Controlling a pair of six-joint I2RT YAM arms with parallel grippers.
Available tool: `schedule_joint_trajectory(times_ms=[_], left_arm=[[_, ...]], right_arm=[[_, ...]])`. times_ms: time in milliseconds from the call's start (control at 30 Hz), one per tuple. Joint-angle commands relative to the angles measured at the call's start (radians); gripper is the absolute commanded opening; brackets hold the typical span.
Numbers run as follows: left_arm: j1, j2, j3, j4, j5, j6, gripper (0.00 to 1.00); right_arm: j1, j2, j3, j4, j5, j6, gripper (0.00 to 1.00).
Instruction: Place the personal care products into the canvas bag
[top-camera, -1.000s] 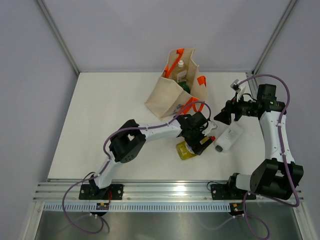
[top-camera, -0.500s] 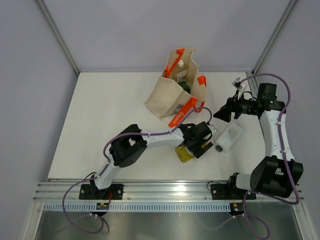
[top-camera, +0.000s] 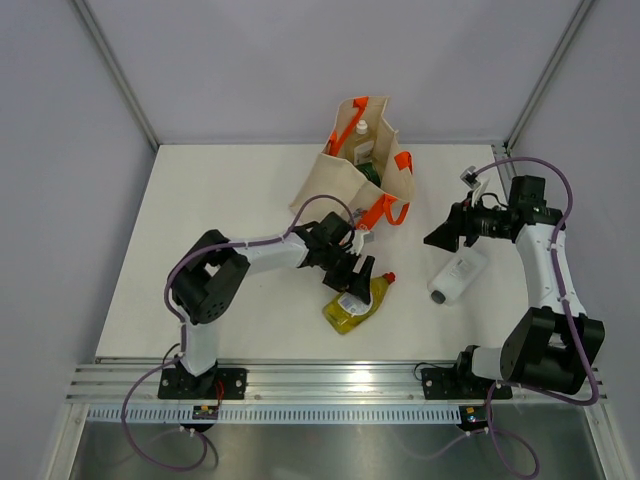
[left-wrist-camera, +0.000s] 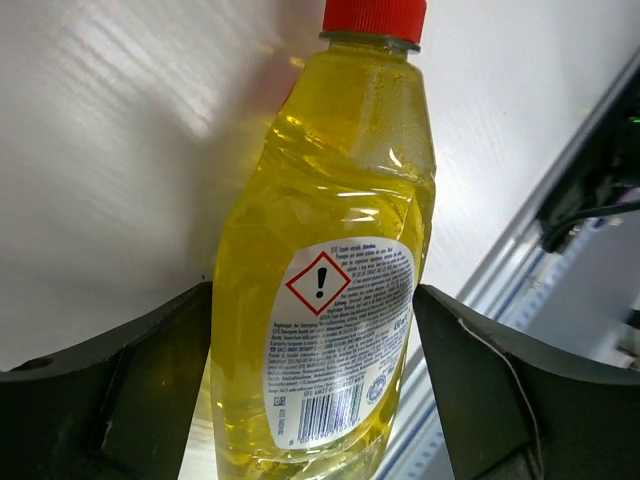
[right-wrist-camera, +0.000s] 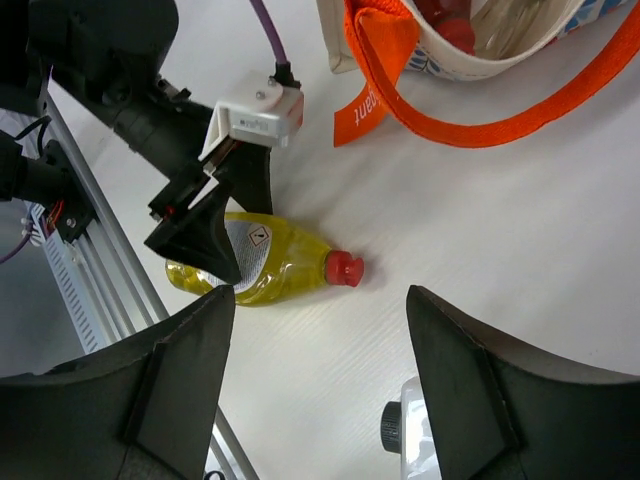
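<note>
White desk (top-camera: 230, 200), grey walls (top-camera: 300, 60). My left end effector (top-camera: 355, 276) sits spread over the yellow bottle (left-wrist-camera: 330, 300), which lies on its side near the front of the desk. My right end effector (top-camera: 438, 234) hangs wide apart above the white bottle (top-camera: 458, 275). The bag (top-camera: 340, 185) stands upright at the back.

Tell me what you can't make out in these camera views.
- Canvas bag contents: top external, its walls hide most; right wrist, top edge crops it.
- White bottle: right wrist, bottom edge cuts off all but the cap end.
- Yellow bottle: left wrist, base cropped, label print too small.
- Left gripper: whether it squeezes that bottle, unclear.
</note>
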Motion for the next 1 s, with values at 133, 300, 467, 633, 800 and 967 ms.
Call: schedule_joint_trajectory(times_ms=[133, 300, 467, 633, 800, 967], left_arm=[[0.000, 0.035, -0.034, -0.035, 0.116, -0.017, 0.01], [-0.052, 0.057, 0.024, -0.165, -0.003, 0.051, 0.33], [-0.163, 0.159, 0.193, -0.427, -0.401, 0.131, 0.71], [-0.198, 0.272, 0.244, -0.487, -0.502, -0.001, 0.76], [-0.199, 0.303, 0.253, -0.521, -0.592, -0.079, 0.00], [-0.204, 0.265, 0.265, -0.640, -0.852, -0.069, 0.00]], right_arm=[[-0.001, 0.043, -0.011, -0.181, -0.011, -0.208, 0.75], [-0.001, 0.043, -0.022, -0.164, -0.007, -0.196, 0.75], [-0.001, 0.051, -0.017, -0.163, -0.004, -0.194, 0.75], [-0.001, 0.048, -0.026, -0.140, -0.006, -0.172, 0.75], [-0.001, 0.036, -0.037, -0.115, -0.003, -0.147, 0.75], [-0.001, 0.031, -0.037, -0.106, -0.004, -0.135, 0.75]])
